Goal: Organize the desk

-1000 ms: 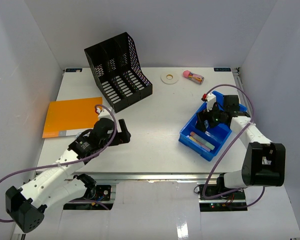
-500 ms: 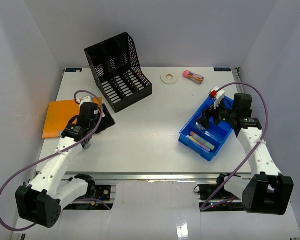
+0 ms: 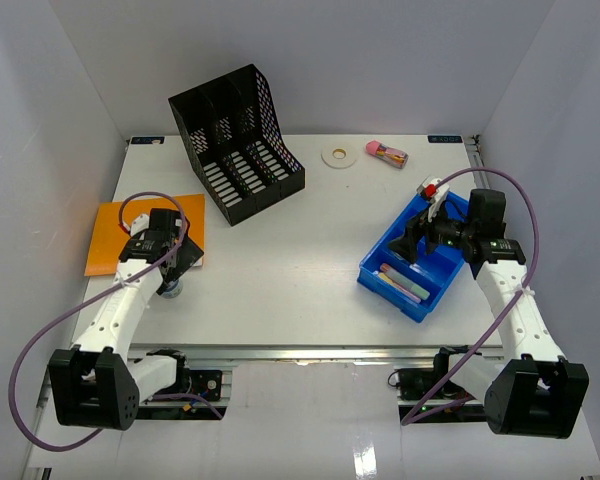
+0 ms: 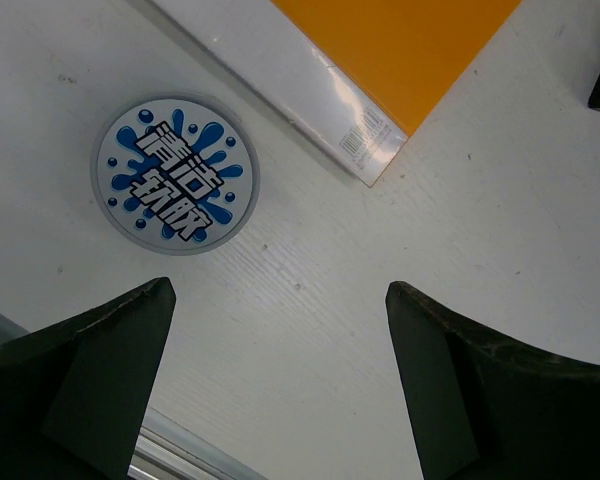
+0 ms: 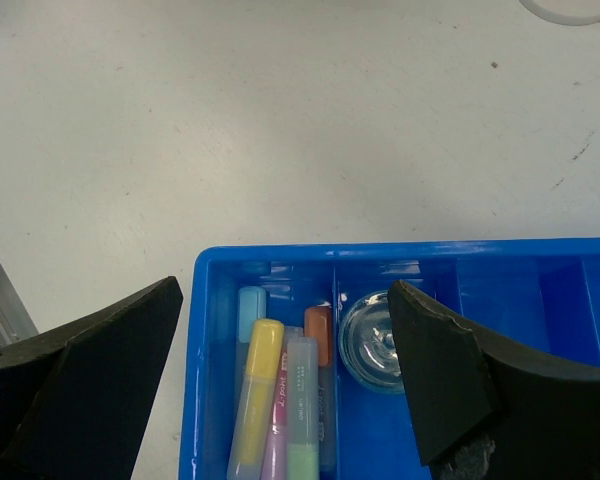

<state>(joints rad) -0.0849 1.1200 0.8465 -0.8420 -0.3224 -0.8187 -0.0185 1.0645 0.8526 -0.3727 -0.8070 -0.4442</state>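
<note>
The desk [image 3: 310, 250] is a white tabletop. My left gripper [image 3: 183, 258] hangs open over the near right corner of an orange folder [image 3: 130, 232]. In the left wrist view its jaws [image 4: 278, 290] stand wide over bare desk, with the orange folder [image 4: 400, 50] and a round blue-and-white disc [image 4: 176, 173] ahead. My right gripper [image 3: 420, 236] is open above a blue bin [image 3: 388, 292]. The right wrist view shows several highlighters [image 5: 280, 400] and a clear round piece [image 5: 372, 345] lying in the bin [image 5: 205, 330]. Neither gripper holds anything.
A black mesh file rack [image 3: 238, 140] stands at the back left. A white tape ring [image 3: 337, 155] and a small pink-capped item [image 3: 387, 152] lie at the back. The round disc [image 3: 170, 291] sits near the front rail [image 3: 300, 350]. Grey walls enclose the desk.
My left arm swung left from just right of the orange folder to its corner. My right gripper rose out of the blue bin.
</note>
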